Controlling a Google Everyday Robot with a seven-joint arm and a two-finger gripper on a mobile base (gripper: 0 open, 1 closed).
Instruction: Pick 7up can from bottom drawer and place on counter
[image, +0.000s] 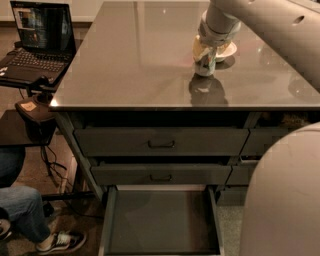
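7up can (204, 70) upright on surface (125, 60) | gripper (204, 59) over its top, fingers (198, 50) opening around can | white bowl (227, 49) just behind | bottom drawer (160, 220) open

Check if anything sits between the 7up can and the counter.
Nothing visible. The gripper is releasing the 7up can on bare counter; the white bowl sits just behind it, not under.

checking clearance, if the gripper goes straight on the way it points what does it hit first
The counter: the gripper points down, releasing the 7up can on it.
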